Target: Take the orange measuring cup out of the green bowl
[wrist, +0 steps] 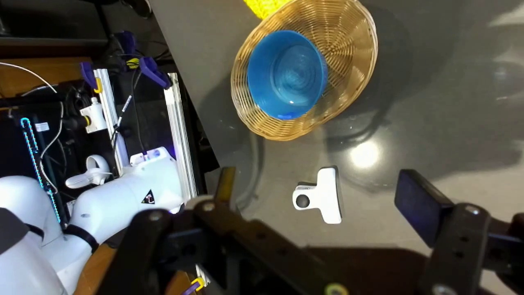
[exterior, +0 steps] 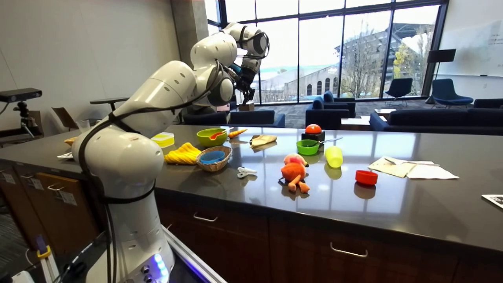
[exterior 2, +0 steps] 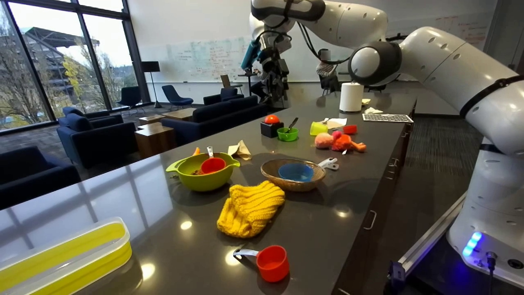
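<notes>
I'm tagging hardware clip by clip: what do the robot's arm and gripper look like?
The arm is white and rounded, with dark grey joint sections, black cables strapped along it, and blue lights and a black triangular marking low down. The gripper is black, with two blocky-tipped fingers; a teal part sits beside it.

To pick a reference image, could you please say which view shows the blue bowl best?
The wrist view: it looks down into the blue bowl. Both exterior views show it smaller, partly hidden by the basket.
</notes>
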`<state>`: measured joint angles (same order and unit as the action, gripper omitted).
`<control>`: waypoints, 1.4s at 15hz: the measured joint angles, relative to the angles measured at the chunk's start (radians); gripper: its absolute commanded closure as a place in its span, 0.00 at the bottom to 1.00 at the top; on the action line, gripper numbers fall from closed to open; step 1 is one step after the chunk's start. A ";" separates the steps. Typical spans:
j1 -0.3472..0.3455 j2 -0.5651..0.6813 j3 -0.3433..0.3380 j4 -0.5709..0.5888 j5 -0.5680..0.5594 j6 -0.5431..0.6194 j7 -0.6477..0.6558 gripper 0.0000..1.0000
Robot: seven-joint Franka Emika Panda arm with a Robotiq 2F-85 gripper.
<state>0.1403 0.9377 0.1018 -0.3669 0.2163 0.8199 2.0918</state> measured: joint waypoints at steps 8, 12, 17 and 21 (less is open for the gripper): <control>-0.070 0.014 0.031 -0.003 0.122 0.186 0.015 0.00; -0.007 0.000 0.036 0.001 0.089 0.401 -0.012 0.00; 0.209 0.014 -0.016 -0.016 -0.084 0.442 0.081 0.00; 0.329 0.044 -0.076 -0.038 -0.219 0.330 0.129 0.00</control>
<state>0.4693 0.9820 0.0261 -0.4052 -0.0022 1.1503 2.2203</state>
